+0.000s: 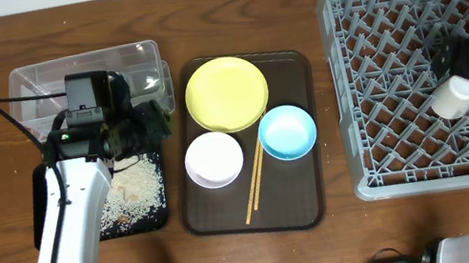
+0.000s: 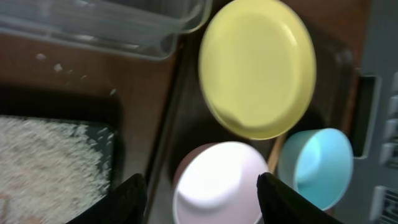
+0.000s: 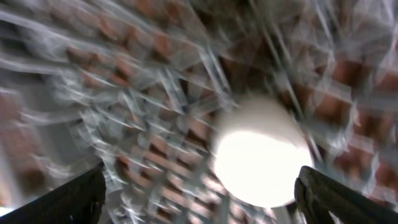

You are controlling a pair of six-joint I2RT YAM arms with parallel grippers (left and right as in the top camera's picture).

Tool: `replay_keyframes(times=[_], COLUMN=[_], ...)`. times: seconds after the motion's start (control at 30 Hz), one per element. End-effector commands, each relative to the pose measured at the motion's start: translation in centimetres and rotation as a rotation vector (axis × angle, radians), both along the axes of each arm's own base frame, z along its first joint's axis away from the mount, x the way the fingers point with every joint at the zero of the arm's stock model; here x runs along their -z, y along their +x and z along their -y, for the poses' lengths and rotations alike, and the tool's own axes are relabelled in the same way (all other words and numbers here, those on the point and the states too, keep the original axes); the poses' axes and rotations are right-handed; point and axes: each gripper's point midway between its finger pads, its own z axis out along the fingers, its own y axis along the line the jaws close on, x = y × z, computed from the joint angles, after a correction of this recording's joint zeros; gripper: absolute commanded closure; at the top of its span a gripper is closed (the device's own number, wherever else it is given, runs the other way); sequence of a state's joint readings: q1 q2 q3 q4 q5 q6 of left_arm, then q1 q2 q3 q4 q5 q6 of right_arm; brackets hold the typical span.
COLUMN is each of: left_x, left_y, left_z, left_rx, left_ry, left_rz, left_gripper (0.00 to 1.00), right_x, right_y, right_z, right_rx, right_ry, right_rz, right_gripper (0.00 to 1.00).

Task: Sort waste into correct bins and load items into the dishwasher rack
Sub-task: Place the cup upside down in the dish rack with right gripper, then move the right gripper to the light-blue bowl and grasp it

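I see right gripper (image 3: 200, 177) jaws spread wide over cup (image 3: 261, 158) in rack (image 3: 124, 93); left gripper (image 2: 202, 186) jaws apart, empty, left of white bowl (image 2: 222, 177).

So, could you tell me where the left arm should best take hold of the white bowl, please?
Probably its near rim, pinched from straight above, across the wall. The white bowl sits upright, mouth up; the yellow plate crowds its far side and the chopsticks its right, while bare tray lies nearer.
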State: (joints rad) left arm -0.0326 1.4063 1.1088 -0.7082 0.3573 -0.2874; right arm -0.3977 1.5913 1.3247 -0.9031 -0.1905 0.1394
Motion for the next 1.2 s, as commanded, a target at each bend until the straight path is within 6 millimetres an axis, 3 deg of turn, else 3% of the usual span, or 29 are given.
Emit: replay_keyframes(times=[0.0, 0.1, 0.23, 0.4, 0.57, 0.7, 0.77, 0.97, 1.17], left_x=[0.3, 0.5, 0.7, 0.7, 0.7, 0.7, 0.7, 0.7, 0.7], left_y=[-0.1, -0.4, -0.5, -0.6, -0.6, -0.6, -0.6, -0.6, -0.6], left_z=[-1.5, -1.7, -1.7, -1.7, -1.7, -1.7, -1.7, -1.7, -1.7], left_rx=[-0.037, -0.04, -0.04, -0.04, -0.04, -0.04, -0.04, -0.04, -0.04], left_ry=[0.076, 0.084, 0.084, 0.085, 0.085, 0.085, 0.084, 0.085, 0.084], left_rz=[-0.011, -0.028, -0.037, -0.041, -0.041, -0.041, -0.041, -0.041, -0.041], left_gripper=[0.4, 0.4, 0.4, 0.39, 0.39, 0.39, 0.39, 0.39, 0.39], right_x=[-6.7, -9.1, -9.2, -6.6, -2.3, 1.8, 3.7, 8.6, 11.4], right_y=[2.7, 4.3, 5.0, 4.1, 2.7, 1.8, 1.5, 0.7, 0.6], right_z=[-5.0, -9.7, -16.2, -24.0, -28.7, -30.9, -31.1, -30.3, -29.0], right_rx=[-0.215, -0.373, -0.591, -0.863, -1.002, -1.058, -1.064, -1.059, -1.019], right_ry=[0.001, 0.002, -0.008, -0.008, 0.03, 0.051, 0.032, -0.036, -0.085], right_rz=[0.252, 0.37, 0.411, 0.371, 0.257, 0.143, 0.082, -0.078, -0.17], right_gripper=[0.07, 0.09, 0.14, 0.18, 0.25, 0.32, 0.37, 0.42, 0.51])
